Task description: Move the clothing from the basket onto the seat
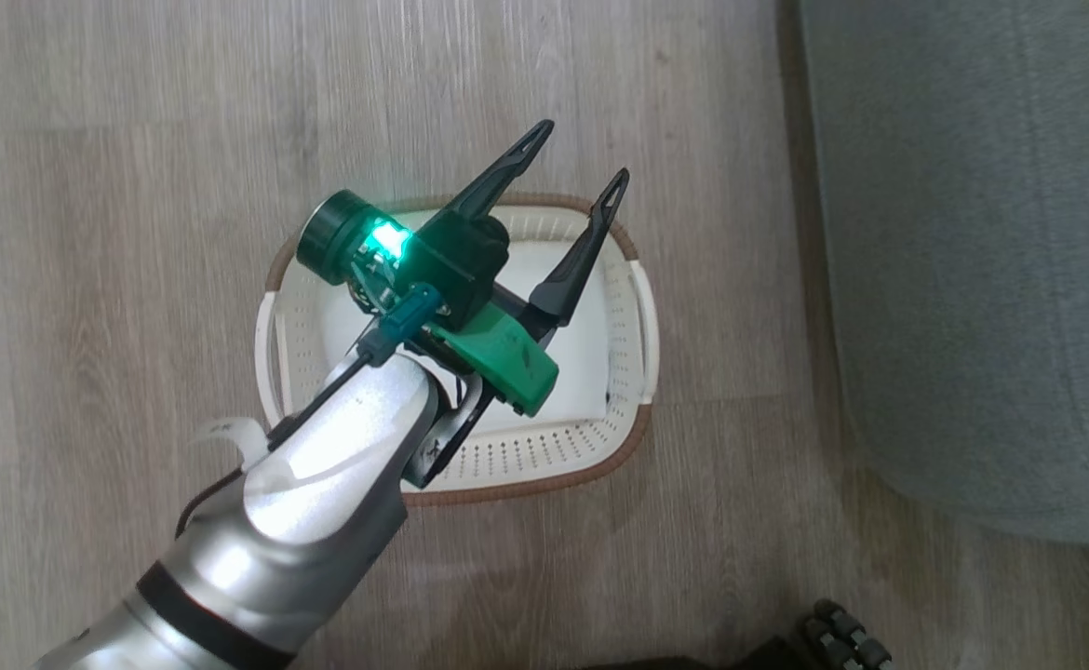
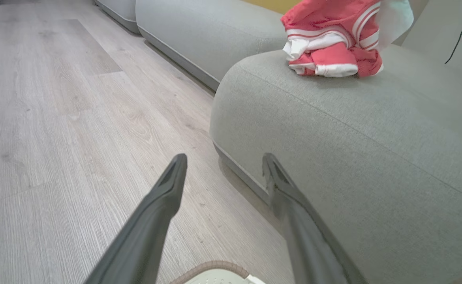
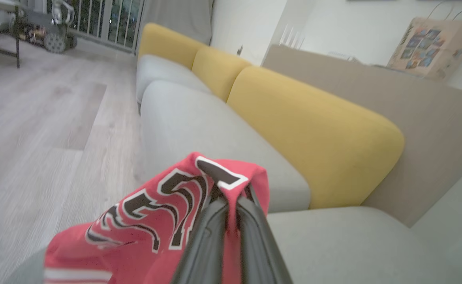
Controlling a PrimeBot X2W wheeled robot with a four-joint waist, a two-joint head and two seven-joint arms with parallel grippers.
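The cream perforated plastic basket [image 1: 544, 456] sits on the wooden floor [image 1: 88, 279], left of the grey-green fabric sofa cushion [image 1: 973, 279]. A red white-trimmed garment [image 2: 333, 59] lies on that cushion.

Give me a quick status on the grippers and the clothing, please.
Left gripper open, empty, over the basket. Right gripper shut on the jersey, above the seat. Red garment lying on the seat. No obstruction seen.

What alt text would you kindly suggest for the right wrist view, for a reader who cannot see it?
The right gripper, its two dark fingers closed, pinches a red jersey with black, white-outlined lettering that drapes to the lower left. Beyond lie the grey seat, yellow back cushions and a pale wood floor.
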